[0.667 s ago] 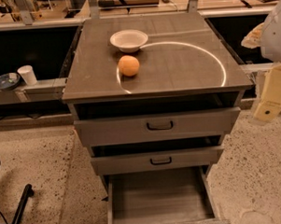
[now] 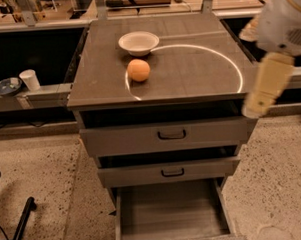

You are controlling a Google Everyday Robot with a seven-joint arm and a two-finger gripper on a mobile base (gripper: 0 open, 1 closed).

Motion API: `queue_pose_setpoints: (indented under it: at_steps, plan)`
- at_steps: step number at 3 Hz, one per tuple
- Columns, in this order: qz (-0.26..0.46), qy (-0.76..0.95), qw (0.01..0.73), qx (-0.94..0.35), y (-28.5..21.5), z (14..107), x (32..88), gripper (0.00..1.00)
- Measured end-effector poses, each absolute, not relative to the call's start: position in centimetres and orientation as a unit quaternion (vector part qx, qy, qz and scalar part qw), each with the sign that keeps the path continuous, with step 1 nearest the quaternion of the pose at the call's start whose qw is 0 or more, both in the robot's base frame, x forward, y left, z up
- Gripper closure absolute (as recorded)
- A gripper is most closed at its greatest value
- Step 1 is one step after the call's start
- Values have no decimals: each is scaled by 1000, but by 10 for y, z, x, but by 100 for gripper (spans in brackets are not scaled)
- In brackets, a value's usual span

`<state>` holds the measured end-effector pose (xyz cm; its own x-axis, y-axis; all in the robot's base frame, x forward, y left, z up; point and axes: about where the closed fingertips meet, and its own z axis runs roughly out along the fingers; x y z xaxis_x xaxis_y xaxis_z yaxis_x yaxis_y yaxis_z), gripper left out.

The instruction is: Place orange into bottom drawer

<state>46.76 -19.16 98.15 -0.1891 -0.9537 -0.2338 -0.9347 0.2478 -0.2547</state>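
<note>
The orange (image 2: 138, 70) sits on the grey cabinet top (image 2: 188, 75), just in front of a shallow white bowl (image 2: 138, 42). The bottom drawer (image 2: 172, 213) is pulled out, and its plank floor shows with nothing on it. My gripper (image 2: 255, 105), a cream-coloured piece below the white arm (image 2: 286, 21), hangs at the cabinet's right front corner. It is well to the right of the orange and holds nothing that I can see.
The two upper drawers with black handles (image 2: 171, 135) are slightly ajar. A white cup (image 2: 29, 79) and a dark dish (image 2: 6, 86) stand on a low shelf to the left. A black pole (image 2: 20, 225) lies on the speckled floor at lower left.
My arm and gripper have moved left, towards the cabinet's right edge. The orange, bowl and drawers have not moved.
</note>
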Motion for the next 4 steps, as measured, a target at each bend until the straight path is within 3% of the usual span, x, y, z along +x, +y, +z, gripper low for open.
queue_pose_setpoints:
  at_steps: [2,3,4]
  plan:
    - [17,742,220,-633,-91,994,573,0]
    - [23,754,244,-610,-60,980,616,0]
    - [23,754,244,-610,-60,980,616,0]
